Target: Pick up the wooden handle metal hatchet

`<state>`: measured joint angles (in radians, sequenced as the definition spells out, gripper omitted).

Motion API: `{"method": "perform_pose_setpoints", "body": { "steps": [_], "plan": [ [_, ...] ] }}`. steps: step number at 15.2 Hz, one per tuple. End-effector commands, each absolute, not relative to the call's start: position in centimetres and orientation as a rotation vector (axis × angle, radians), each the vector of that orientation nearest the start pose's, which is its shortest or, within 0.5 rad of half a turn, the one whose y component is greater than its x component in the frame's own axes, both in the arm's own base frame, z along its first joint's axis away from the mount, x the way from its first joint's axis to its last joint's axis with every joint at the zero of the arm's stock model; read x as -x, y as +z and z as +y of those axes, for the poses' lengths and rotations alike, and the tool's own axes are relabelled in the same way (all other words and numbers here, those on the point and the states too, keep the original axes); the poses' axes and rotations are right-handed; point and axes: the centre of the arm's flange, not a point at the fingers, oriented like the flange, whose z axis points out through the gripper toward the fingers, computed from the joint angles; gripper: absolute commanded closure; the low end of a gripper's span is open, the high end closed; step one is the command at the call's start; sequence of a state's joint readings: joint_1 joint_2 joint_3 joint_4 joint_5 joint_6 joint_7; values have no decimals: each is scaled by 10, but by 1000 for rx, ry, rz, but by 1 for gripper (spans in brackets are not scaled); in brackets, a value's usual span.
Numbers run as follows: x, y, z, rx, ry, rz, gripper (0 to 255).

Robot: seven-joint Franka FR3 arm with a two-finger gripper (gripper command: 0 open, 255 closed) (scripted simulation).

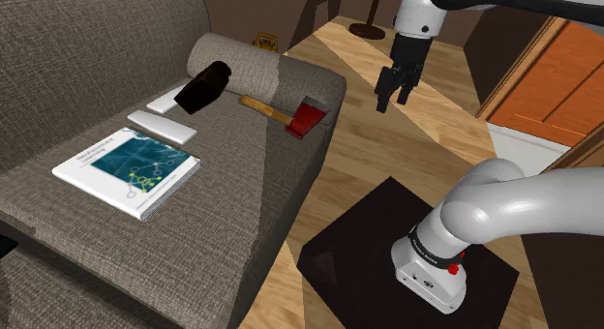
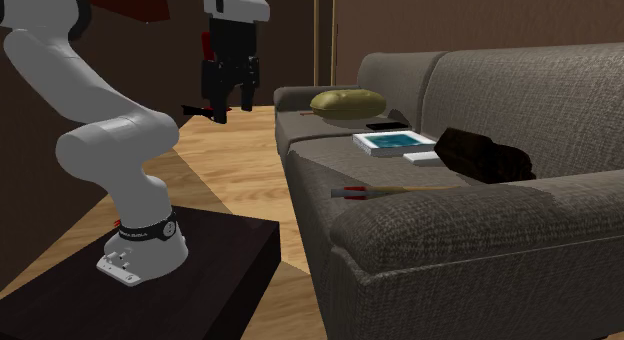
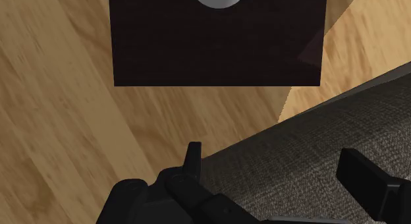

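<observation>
From where I stand, the front edge of the grey sofa [image 1: 242, 167] runs beside a strip of bare wooden floor [image 1: 387, 153]. That strip, between the sofa and the black stand [image 1: 368, 225], is the open room for moving. The gripper [image 1: 394, 95] hangs in the air over it, off the seat and touching nothing, its 2 fingers [image 3: 192, 162] spread apart and empty. The hatchet [image 1: 290, 115] lies flat on the seat cushion, close to the front edge, with its red head toward the floor side and its wooden handle pointing back toward a grey bolster [image 1: 242, 68]. In the shoulder view it lies to the gripper's left and lower, well apart from it. Farther along the seat lie a dark bundle [image 1: 203, 88], 2 white slabs [image 1: 162, 126] and a book [image 1: 126, 169].
</observation>
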<state>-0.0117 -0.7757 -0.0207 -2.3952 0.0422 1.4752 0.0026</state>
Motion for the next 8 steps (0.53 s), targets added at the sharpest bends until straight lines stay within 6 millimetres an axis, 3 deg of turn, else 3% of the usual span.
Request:
{"method": "perform_pose_setpoints", "body": {
  "steps": [1, 8],
  "plan": [
    [-297, 562, -6, 3075, 221, 41, 0],
    [-374, 523, 14, 3086, 173, -74, 0]
  ]
}}
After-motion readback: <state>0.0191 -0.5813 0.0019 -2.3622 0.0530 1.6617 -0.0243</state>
